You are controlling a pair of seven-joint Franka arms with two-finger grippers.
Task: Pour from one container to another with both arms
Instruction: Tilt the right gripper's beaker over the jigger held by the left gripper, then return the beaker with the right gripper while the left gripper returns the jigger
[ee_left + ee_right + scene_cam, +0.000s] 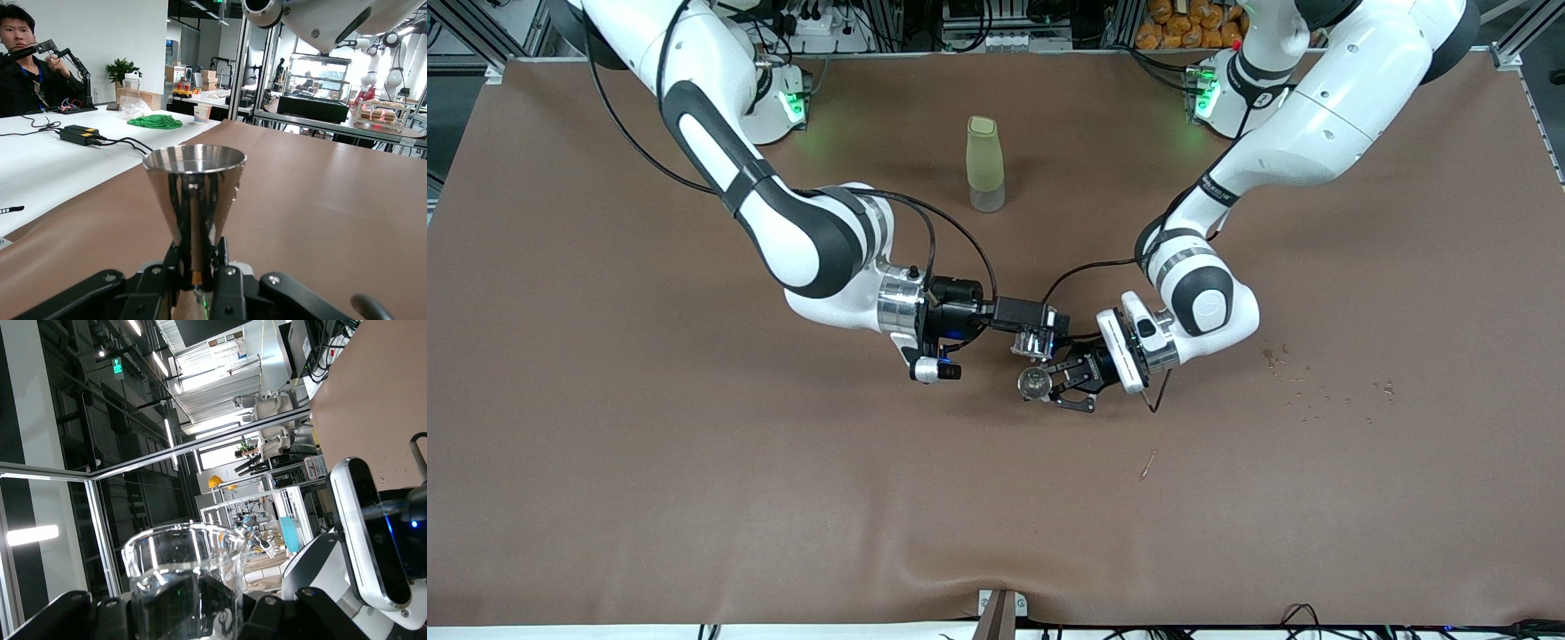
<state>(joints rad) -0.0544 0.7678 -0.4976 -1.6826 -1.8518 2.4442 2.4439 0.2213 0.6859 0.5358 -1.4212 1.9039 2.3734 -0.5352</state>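
A steel jigger [1033,382] is held upright at its narrow waist just above the middle of the table, with my left gripper [1051,384] shut on it. The left wrist view shows the jigger [195,187] as a shiny cone rising from between the left gripper [195,270]. My right gripper [1040,338] is shut on a clear glass beaker [1034,343], held sideways well above the jigger's mouth. In the right wrist view the beaker [183,577] sits between the right gripper [183,610]. I cannot tell whether either vessel holds liquid.
A tall yellow-green bottle [985,164] stands upright on the brown table cover [694,462], farther from the front camera than both grippers. Small dark spots [1307,382] mark the cover toward the left arm's end. A thin twig [1148,463] lies nearer the camera.
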